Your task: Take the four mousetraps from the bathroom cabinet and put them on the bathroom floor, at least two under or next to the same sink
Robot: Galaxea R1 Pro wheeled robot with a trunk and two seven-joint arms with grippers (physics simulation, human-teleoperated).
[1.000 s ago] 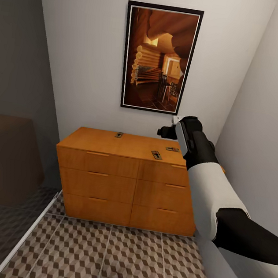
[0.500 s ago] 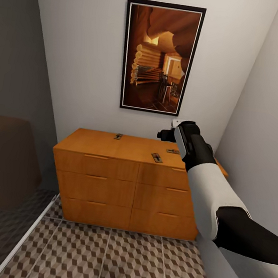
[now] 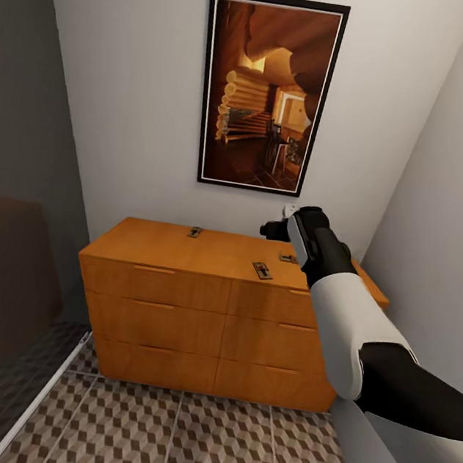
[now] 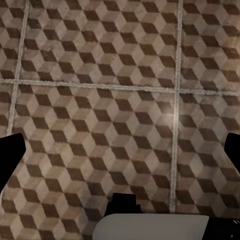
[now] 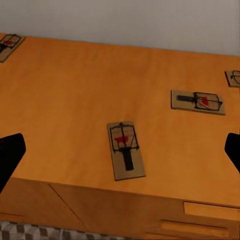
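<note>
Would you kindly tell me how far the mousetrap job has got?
Nothing is placed yet: four mousetraps lie on the cabinet. Neither pincer holds anything; the right pincer hangs open above the nearest. All four must reach the bathroom floor.

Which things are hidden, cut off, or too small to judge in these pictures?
- Fourth mousetrap: cut off by the picture edge in the right wrist view.
- Mousetrap behind the arm: partly covered by the right arm in the head view.
- Far mousetrap: too small in the head view to read its wire.
- Cabinet: drawers shut, contents hidden.
- Right claw: finger tips cut off at both edges.
</note>
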